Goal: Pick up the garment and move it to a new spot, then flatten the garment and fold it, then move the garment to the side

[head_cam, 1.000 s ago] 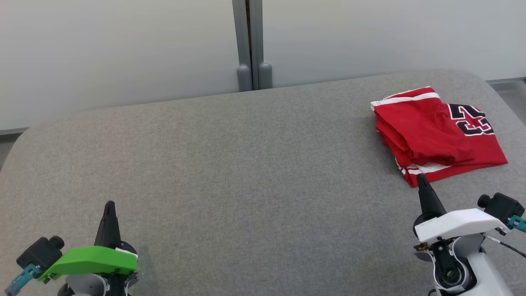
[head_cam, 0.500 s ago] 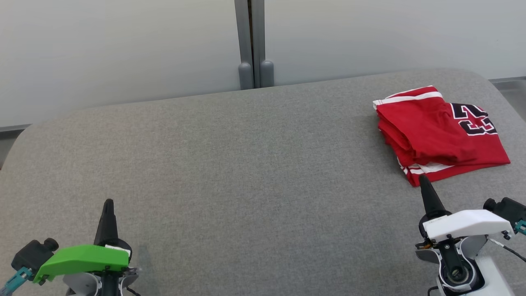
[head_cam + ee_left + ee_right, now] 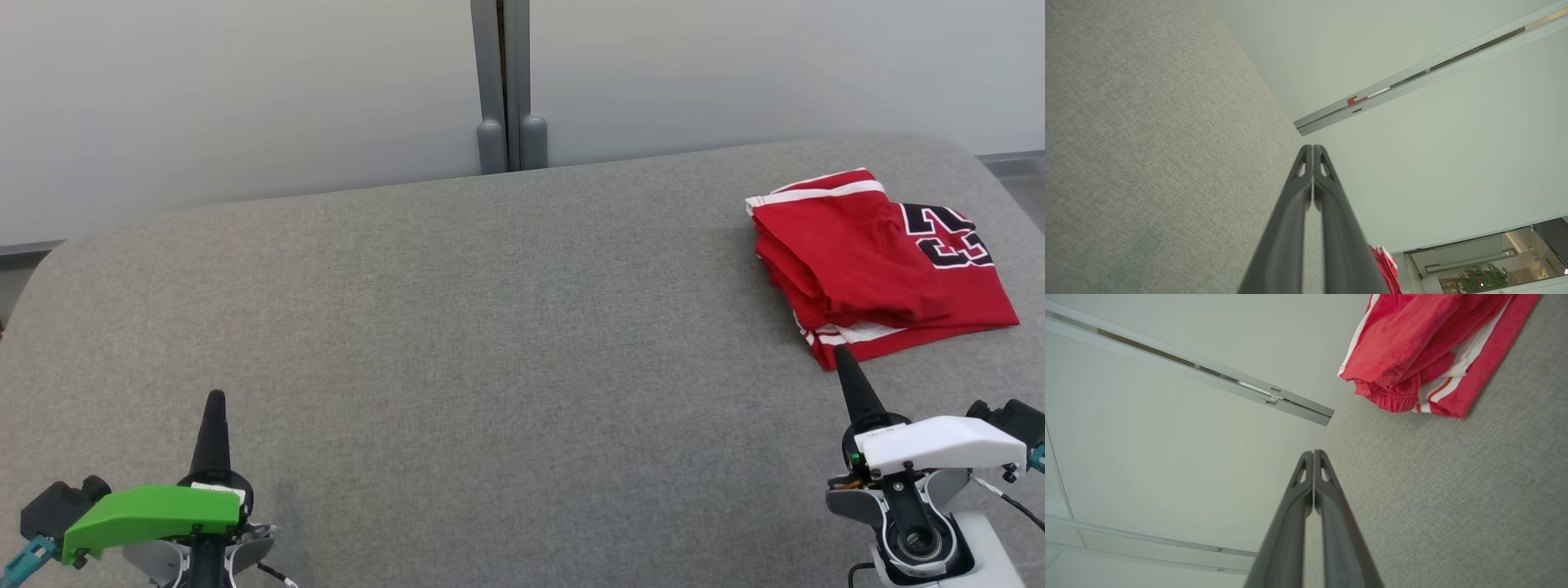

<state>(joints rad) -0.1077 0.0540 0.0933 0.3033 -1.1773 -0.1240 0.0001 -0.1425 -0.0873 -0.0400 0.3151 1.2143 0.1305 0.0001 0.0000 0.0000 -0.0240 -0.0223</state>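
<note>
Garment (image 3: 878,269) lies folded at the far right of the bench (image 3: 490,327), so the task looks essentially done. Left hand (image 3: 215,398) and right hand (image 3: 840,355) are both pinched closed and empty, the right one near it.

I counted one red garment (image 3: 878,269) on the far right of one grey bench (image 3: 490,327). Two pincers were in sight, the left pincer (image 3: 215,396) near left and the right pincer (image 3: 838,353) near right, each with two dark fingers (image 3: 1288,228) pressed together. Two rounded grey posts (image 3: 491,147) stood at the far wall.
</note>
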